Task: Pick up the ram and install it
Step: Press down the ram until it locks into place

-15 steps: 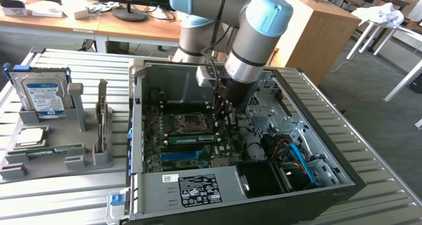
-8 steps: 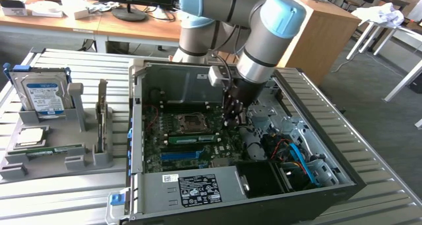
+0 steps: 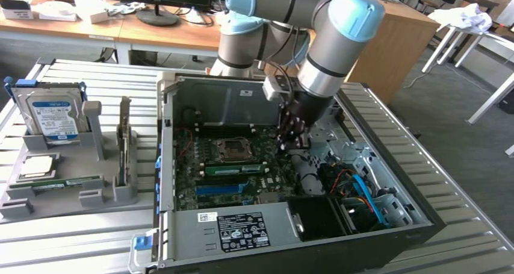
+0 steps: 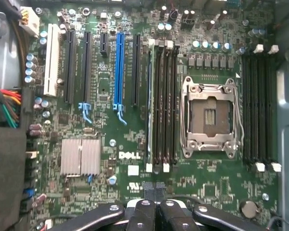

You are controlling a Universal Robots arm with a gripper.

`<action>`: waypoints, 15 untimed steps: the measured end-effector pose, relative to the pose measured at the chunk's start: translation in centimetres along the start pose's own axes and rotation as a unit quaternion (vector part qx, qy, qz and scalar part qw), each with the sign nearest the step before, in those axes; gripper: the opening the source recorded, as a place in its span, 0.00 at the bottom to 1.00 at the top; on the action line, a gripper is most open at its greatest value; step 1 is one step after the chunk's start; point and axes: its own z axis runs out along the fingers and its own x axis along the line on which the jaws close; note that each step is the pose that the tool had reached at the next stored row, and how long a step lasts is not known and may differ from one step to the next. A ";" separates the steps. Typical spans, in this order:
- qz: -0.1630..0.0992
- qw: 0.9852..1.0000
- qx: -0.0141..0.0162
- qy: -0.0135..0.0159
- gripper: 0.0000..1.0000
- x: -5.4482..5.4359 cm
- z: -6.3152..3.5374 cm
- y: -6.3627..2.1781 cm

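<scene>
ram [image 3: 233, 167] stands on edge in a motherboard [image 3: 229, 165] slot inside the open PC case [image 3: 386, 238], just beside the CPU socket [image 3: 235, 147]. Second green stick [image 3: 60, 183] lies in the grey rack [image 3: 56, 199] near the desk's [image 3: 72, 238] edge. Claw [image 3: 291, 143] pressed together, empty, above the board.

Arm [image 3: 337, 39] bent downward, wrist vertical; gripper [image 4: 154, 192] jaws closed, nothing held.

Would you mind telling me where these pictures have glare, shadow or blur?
Exterior view: daylight glare on the floor at the exterior view's right, case interior shadowed under the arm. Wrist view: motherboard evenly lit and sharp, the gripper dark and slightly soft.
</scene>
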 end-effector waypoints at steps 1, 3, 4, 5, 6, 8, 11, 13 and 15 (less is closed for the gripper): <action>0.000 1.000 0.000 -0.001 0.10 0.0 -0.17 -0.12; 0.000 1.000 0.000 -0.002 0.10 0.0 -0.55 -0.34; 0.000 1.000 0.000 -0.003 0.10 0.0 -0.77 -0.43; 0.000 1.000 0.000 -0.004 0.10 0.0 -1.01 -0.49; 0.000 1.000 0.000 -0.005 0.10 -0.1 -1.26 -0.54; -0.001 1.000 0.000 -0.007 0.10 -0.1 -1.59 -0.59; -0.001 1.000 0.000 -0.008 0.10 -0.1 -1.60 -0.59; -0.001 1.000 0.000 -0.008 0.10 -0.1 -1.60 -0.58; -0.001 1.000 0.000 -0.008 0.10 -0.1 -1.61 -0.58</action>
